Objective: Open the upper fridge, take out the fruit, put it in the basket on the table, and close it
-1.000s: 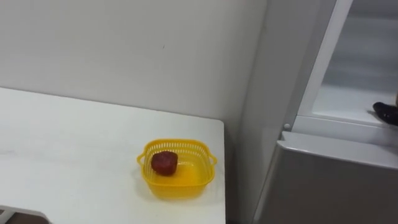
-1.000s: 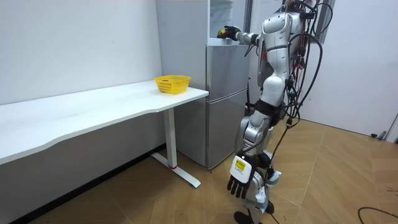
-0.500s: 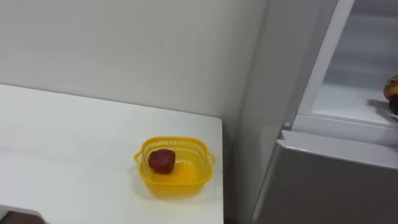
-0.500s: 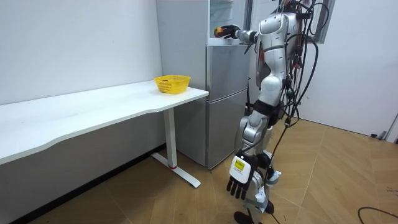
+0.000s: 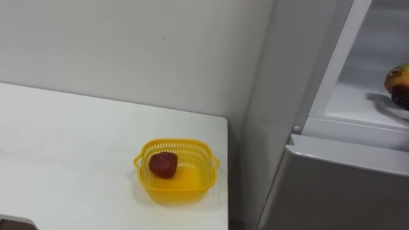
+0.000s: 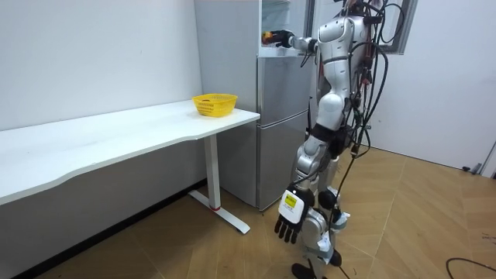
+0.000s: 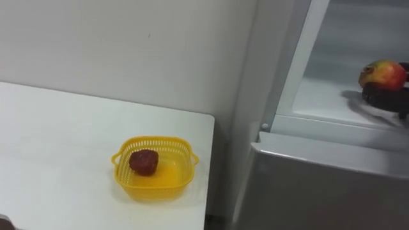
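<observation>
1. one fruit (image 7: 383, 73), red over yellow-green, lies in the right hand (image 7: 390, 99) just inside the open upper compartment of the fridge (image 7: 319, 185). it is clear of the white shelf (image 7: 319, 96), where its shadow falls.
2. fingers (image 7: 370, 92): dark, curled under and round the lower half of the fruit, with the top half bare. it looks a shallow, cupping hold.
3. risks:
   - the fruit is round and smooth and held from below, so a tipped wrist on the way out could let it roll off.
   - the compartment's front lip and frame lie near the hand, and a clip there could knock the fruit loose onto the shelf or floor.
4. right arm: in the room view it is stretched out about level at shoulder height into the compartment. the robot stands upright close before the fridge.
5. left hand (image 6: 287, 225): hangs low beside the legs, fingers loose and straight, holding nothing.
6. basket (image 5: 181, 190): yellow, on the bench (image 5: 77, 147) near the corner next to the fridge, well apart from the fruit. it holds a dark red item (image 5: 163, 164).
   - it is the likely drop-off, and being small and light it could slide under a careless release.
</observation>
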Robot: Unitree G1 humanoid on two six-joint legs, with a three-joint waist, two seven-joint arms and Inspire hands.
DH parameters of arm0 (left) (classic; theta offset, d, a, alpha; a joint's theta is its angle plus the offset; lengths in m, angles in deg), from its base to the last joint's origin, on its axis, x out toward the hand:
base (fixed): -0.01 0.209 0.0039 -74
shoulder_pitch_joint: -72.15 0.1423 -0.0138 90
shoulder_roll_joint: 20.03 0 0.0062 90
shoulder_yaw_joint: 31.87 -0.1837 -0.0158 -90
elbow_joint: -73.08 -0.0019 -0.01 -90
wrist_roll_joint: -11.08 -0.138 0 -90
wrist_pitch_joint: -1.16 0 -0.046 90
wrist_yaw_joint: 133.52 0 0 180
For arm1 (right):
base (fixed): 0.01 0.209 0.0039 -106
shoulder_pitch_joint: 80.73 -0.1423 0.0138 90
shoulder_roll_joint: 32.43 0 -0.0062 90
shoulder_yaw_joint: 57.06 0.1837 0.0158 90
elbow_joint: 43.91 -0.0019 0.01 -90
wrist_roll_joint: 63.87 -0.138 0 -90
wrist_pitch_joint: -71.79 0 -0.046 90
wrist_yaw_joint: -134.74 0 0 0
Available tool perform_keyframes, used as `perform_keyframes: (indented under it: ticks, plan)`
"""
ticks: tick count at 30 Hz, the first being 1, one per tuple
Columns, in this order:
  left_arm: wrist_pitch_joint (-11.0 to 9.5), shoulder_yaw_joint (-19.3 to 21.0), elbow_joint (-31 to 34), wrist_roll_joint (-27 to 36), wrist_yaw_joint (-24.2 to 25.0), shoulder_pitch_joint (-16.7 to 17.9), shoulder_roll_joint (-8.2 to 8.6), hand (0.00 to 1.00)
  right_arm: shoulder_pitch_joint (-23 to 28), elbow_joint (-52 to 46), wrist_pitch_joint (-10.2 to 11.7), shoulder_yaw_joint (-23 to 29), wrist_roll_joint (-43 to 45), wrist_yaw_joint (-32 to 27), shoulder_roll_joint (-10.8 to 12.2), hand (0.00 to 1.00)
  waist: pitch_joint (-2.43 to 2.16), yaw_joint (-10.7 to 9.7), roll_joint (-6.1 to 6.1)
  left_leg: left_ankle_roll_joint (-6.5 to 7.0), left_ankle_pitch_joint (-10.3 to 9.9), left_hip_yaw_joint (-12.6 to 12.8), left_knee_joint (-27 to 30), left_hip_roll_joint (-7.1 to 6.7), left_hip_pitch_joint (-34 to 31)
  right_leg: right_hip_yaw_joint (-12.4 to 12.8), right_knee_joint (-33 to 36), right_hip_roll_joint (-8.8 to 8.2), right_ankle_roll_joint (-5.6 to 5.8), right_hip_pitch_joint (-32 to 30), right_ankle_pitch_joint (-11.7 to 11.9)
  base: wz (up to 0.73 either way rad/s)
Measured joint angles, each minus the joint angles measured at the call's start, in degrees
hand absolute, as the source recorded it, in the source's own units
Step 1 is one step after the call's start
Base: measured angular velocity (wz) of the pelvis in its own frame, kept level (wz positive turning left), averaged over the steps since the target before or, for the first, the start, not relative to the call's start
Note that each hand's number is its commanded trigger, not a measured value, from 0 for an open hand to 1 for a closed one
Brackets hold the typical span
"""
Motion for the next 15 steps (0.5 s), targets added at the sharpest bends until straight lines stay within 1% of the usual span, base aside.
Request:
perform_keyframes:
  ticks: [1,3,4,5,6,7,8,9,10,11,12,13,14,15]
  plan:
    - [-0.17,0.05,-0.02,0.0,-0.05,-0.07,0.0,0.0,0.44,-2.0,-0.02,0.04,0.01,-0.25,0.05,1.0,-0.01,0.05,0.02,0.0,0.0,0.18,0.0,0.02,-0.04,0.05,0.01,0.0,0.0,-0.08,0.0,-0.09]
    - [-0.78,0.06,-0.01,-0.05,-0.7,-0.06,0.02,0.0,3.06,-11.27,0.14,0.46,-0.05,-0.86,0.22,1.0,-0.14,0.16,0.31,0.0,0.0,0.62,0.04,0.02,0.22,0.33,0.02,-0.01,-0.04,0.08,0.03,-0.06]
    - [-0.87,0.05,-0.07,-0.03,-0.78,-0.07,0.02,0.0,3.69,-13.57,0.31,0.53,-0.06,-1.23,0.48,1.0,-0.2,0.19,0.41,0.0,0.0,0.61,0.05,0.0,0.27,0.39,0.01,-0.02,-0.05,0.15,0.04,0.0]
    - [-1.27,0.01,-0.23,-0.03,-0.98,-0.08,0.03,0.0,4.97,-17.7,1.13,0.63,0.02,-2.11,1.21,1.0,-0.23,0.17,0.61,0.0,0.0,0.59,0.08,-0.02,0.44,0.35,-0.04,-0.04,-0.08,0.41,0.06,0.0]
    - [-2.08,-0.15,-0.82,-0.03,-1.6,-0.07,0.11,0.0,6.69,-21.52,2.0,0.62,0.25,-3.2,2.02,1.0,0.08,0.4,1.12,-0.01,-0.01,0.6,0.08,-0.04,1.0,0.28,-0.1,-0.06,-0.08,0.99,0.08,0.03]
    - [-2.36,-0.26,-1.14,-0.03,-1.91,-0.02,0.2,0.0,7.57,-23.26,2.3,0.66,0.64,-3.71,2.7,1.0,0.11,0.4,1.39,-0.01,-0.01,0.62,0.09,-0.06,1.16,0.24,-0.1,-0.09,-0.07,1.2,0.08,0.05]
    - [-2.35,-0.42,-1.16,0.08,-2.47,0.33,0.5,0.0,9.9,-27.63,2.64,0.91,1.92,-4.98,4.58,1.0,-0.14,0.22,1.85,-0.03,-0.05,0.6,0.15,-0.08,1.19,0.13,-0.1,-0.13,-0.07,1.3,0.08,0.06]
    - [-2.39,-0.51,-1.1,0.13,-3.1,0.43,0.92,0.0,12.43,-31.54,3.03,1.28,3.9,-6.14,6.52,1.0,-0.23,0.15,2.24,-0.05,-0.16,0.58,0.22,-0.05,1.14,0.01,-0.06,-0.14,-0.07,1.33,0.08,0.06]
    - [-2.43,-0.49,-1.08,0.12,-3.32,0.38,1.18,0.0,13.65,-32.99,3.17,2.29,4.78,-6.98,7.71,1.0,-0.18,0.15,2.49,-0.06,-0.26,0.55,0.27,-0.03,1.08,-0.09,-0.03,-0.14,-0.07,1.32,0.08,0.05]
    - [-2.64,-0.45,-1.03,0.09,-3.66,0.38,1.91,0.0,16.3,-36.41,3.24,3.81,6.58,-7.63,9.57,1.0,-0.16,0.17,3.09,-0.08,-0.38,0.43,0.25,-0.04,0.8,-0.17,0.11,-0.2,-0.07,1.26,0.09,0.0]
    - [-2.99,-0.41,-1.07,0.08,-3.81,0.35,2.66,0.0,18.75,-40.15,3.26,4.4,8.15,-8.24,11.19,1.0,-0.53,0.15,3.82,-0.05,-0.4,0.35,0.21,-0.08,0.55,-0.14,0.27,-0.25,-0.06,0.92,0.1,0.0]
    - [-3.08,-0.43,-1.11,0.17,-3.96,0.38,3.0,0.0,19.8,-42.01,3.35,4.63,8.27,-8.57,12.03,1.0,-0.61,0.01,4.24,-0.05,-0.39,0.46,0.22,-0.09,0.51,-0.08,0.38,-0.27,-0.06,0.78,0.1,-0.06]
    - [-3.09,-0.43,-1.15,0.23,-4.29,0.46,3.48,0.0,21.65,-45.37,3.71,4.99,8.35,-9.39,13.25,1.0,-0.44,-0.06,5.07,-0.05,-0.38,0.66,0.26,-0.06,0.63,0.09,0.9,-0.32,-0.06,0.5,0.09,-0.07]
    - [-3.17,-0.46,-1.16,0.21,-4.82,0.55,3.6,0.0,23.23,-47.7,4.02,5.04,8.34,-10.28,13.45,1.0,-0.62,0.06,5.59,-0.09,-0.34,0.8,0.25,-0.01,0.78,0.18,1.06,-0.29,-0.07,0.3,0.08,-0.09]
